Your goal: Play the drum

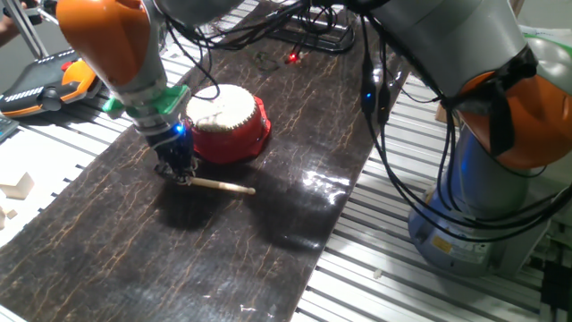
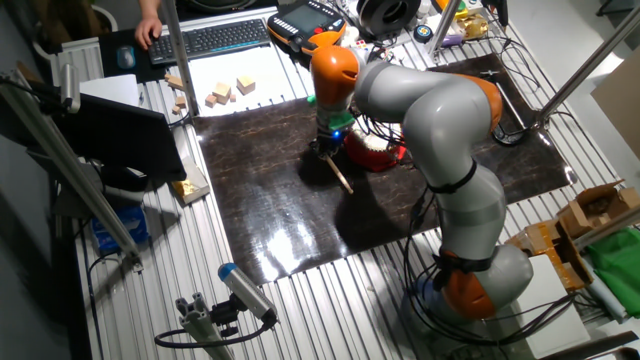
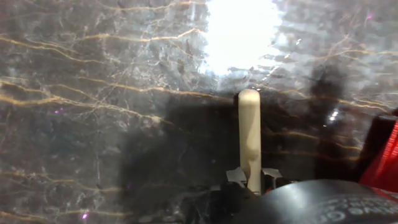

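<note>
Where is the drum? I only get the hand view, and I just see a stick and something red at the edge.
Observer: The drum sits right beside the gripper, on the dark mat. That red edge is its body.
Operator: Is the stick lifted up?
Observer: Yes. The stick is held just above the mat, with the gripper's fingers at one end.
Operator: Does the stick touch the drum?
Observer: No, there is a gap between them in one fixed view.
Operator: What does the drum's top look like?
Observer: It is a flat cream-white skin, facing up.
</note>
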You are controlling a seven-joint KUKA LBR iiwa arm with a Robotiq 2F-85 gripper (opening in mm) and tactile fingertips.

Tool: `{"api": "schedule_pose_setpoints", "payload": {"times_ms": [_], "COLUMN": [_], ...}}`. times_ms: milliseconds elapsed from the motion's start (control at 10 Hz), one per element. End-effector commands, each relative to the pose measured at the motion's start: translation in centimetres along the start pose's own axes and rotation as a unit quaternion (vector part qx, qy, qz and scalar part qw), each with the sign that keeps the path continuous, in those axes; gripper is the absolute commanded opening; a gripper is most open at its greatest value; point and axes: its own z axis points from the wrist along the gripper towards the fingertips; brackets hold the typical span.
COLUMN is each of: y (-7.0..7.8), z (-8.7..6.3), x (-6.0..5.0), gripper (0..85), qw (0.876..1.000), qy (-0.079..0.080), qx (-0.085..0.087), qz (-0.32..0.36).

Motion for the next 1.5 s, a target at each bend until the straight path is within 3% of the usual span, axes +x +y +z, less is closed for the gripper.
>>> {"api": "schedule_pose_setpoints", "payload": {"times_ms": [0,400,600,800,1400], "y": [0.0,-1.5,-2.4,-3.0,-3.1], "z": [-0.6,-4.4,-5.2,-5.6,-5.7], "x": [0.3,1.2,1.2,1.1,1.1], "gripper": [1.3,1.3,1.3,1.3,1.3], "qw": [1.0,1.0,1.0,0.999,0.999], "qy": [-0.003,-0.007,-0.012,-0.013,-0.006], "qx": [0.001,-0.008,-0.007,-0.008,-0.007], "qz": [0.005,0.022,0.026,0.031,0.033]}}
